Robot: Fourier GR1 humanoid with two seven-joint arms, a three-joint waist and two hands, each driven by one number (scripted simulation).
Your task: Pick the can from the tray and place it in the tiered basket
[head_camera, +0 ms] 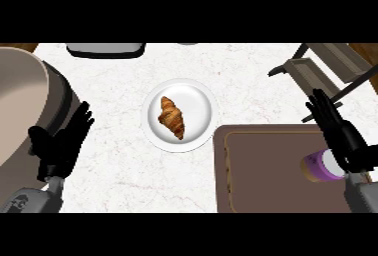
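Note:
A purple can with a white top [320, 166] stands on the brown tray [266, 170] near its right edge. My right hand [341, 136] is just beside and above the can, fingers straight and pointing away, partly covering the can's right side. The tiered basket [325, 67] with its grey shelves and dark frame stands at the far right. My left hand [60, 141] rests open at the left edge, fingers up, holding nothing.
A white plate [198, 100] with a croissant [172, 116] lies mid-counter, left of the tray. A large beige cooking pot [18, 100] fills the left side. A grey object [105, 49] sits at the far edge.

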